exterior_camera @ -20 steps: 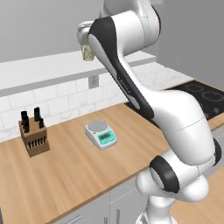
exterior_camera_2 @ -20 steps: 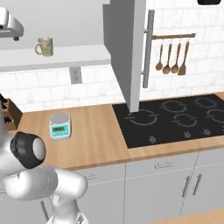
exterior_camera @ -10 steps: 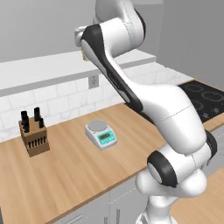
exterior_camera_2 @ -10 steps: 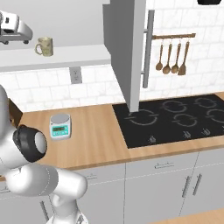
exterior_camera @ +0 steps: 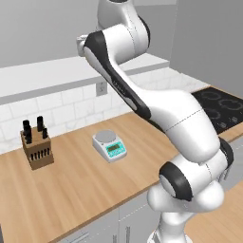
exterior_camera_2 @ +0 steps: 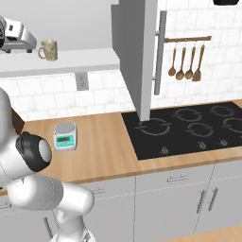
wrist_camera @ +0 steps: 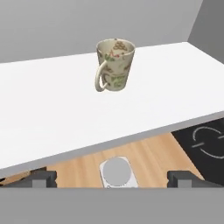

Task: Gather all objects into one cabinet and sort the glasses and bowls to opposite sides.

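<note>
- Mug in the hand view: cream, patterned with small red and green marks, upright, open top, loop handle turned toward the camera at about 7 o'clock of its body.
- It stands on the white shelf, toward the back, near the grey wall; nothing touches it.
- In the right base view the same mug sits on the shelf at about 10 o'clock of the picture, handle to the left; pattern too small to read there.
- Gripper: fingertips stand wide apart at the bottom corners of the hand view, nothing between them; well short of the mug, which sits at 12 o'clock from them.
- In the right base view the hand is at the top left edge, partly cut off, just left of the mug; the fingers can't be made out there.
- Cabinet: light-grey flat front, long vertical grey bar handle; hangs at about 11 o'clock from the hob. Top cut off by the frame; can't tell what's inside.
- Scale on the wooden counter, white with a round plate and green display; seen again under the shelf edge, lower part cut off.
- Knife block at 9 o'clock of the scale, well apart.
- Wooden spoons hang on a rail at 3 o'clock of the cabinet handle.
- In the left base view the arm covers the shelf's middle.
</note>
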